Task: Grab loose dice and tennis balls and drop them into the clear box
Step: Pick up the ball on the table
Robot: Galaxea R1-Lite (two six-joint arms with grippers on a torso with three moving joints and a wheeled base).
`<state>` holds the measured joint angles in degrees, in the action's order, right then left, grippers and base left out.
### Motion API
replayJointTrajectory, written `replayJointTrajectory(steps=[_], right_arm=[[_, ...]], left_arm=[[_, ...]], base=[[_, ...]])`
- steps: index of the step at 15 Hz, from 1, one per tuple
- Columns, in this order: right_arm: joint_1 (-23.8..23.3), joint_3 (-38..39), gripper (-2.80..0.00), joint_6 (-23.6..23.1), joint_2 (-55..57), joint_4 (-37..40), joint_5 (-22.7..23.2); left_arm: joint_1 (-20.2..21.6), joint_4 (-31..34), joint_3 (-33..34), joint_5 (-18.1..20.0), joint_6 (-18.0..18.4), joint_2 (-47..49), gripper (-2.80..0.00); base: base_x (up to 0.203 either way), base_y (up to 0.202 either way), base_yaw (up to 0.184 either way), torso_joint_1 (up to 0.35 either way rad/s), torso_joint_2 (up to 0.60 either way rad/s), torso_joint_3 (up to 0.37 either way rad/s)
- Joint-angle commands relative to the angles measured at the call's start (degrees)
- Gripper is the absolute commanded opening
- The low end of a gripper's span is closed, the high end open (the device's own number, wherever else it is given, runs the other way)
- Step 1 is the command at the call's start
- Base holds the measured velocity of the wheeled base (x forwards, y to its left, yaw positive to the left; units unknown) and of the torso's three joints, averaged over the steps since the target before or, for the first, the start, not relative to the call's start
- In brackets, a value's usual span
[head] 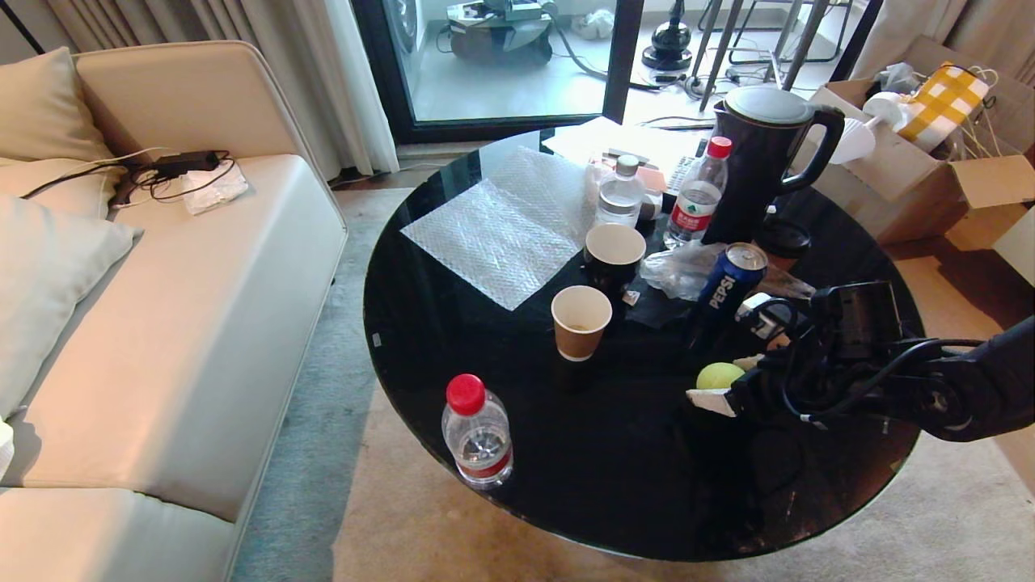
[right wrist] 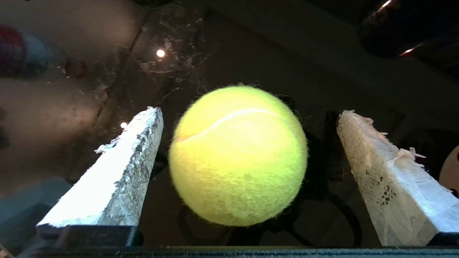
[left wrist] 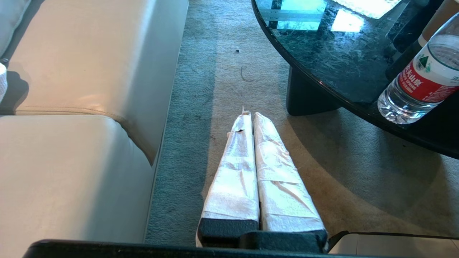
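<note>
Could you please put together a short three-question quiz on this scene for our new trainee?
1. True or false: the right gripper is already clamped on the tennis ball.
2. What stands nearest the table's front edge: A) the kettle, B) the red-capped water bottle, C) the Pepsi can?
3. Where is the left gripper, and how do its fingers stand?

Key
1. False: the fingers stand open on either side of the ball, with a gap on each side.
2. B.
3. Off the table, over the carpet between the sofa and the table, fingers pressed together and holding nothing.
</note>
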<state>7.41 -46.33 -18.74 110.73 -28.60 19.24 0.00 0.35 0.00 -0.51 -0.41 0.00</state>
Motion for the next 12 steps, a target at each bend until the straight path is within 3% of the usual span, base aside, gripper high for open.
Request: replayJointTrajectory(steps=[1, 2, 3, 12], right_arm=[[0.0, 0.1, 0.0, -0.3, 0.4, -0.4, 0.2], [0.1, 0.0, -0.55, -0.3, 0.7, -0.7, 0.0], [0.1, -0.3, -2.8, -0.4, 1.2, -1.0, -0.2], [0.0, 0.4, -2.8, -0.2, -3.8, -0.5, -1.6]], left_arm=[[0.0, 0.0, 0.0, 0.0, 0.0, 0.0, -2.8], [0.0, 0.0, 0.0, 0.0, 0.0, 0.0, -2.8], [0.0, 0.0, 0.0, 0.0, 0.0, 0.0, -2.8], [0.0, 0.0, 0.0, 0.0, 0.0, 0.0, -2.8]], base=[[0.0, 0.0, 0.0, 0.0, 0.0, 0.0], [0.0, 0.0, 0.0, 0.0, 0.0, 0.0], [0.0, 0.0, 0.0, 0.0, 0.0, 0.0], [0.0, 0.0, 0.0, 0.0, 0.0, 0.0]])
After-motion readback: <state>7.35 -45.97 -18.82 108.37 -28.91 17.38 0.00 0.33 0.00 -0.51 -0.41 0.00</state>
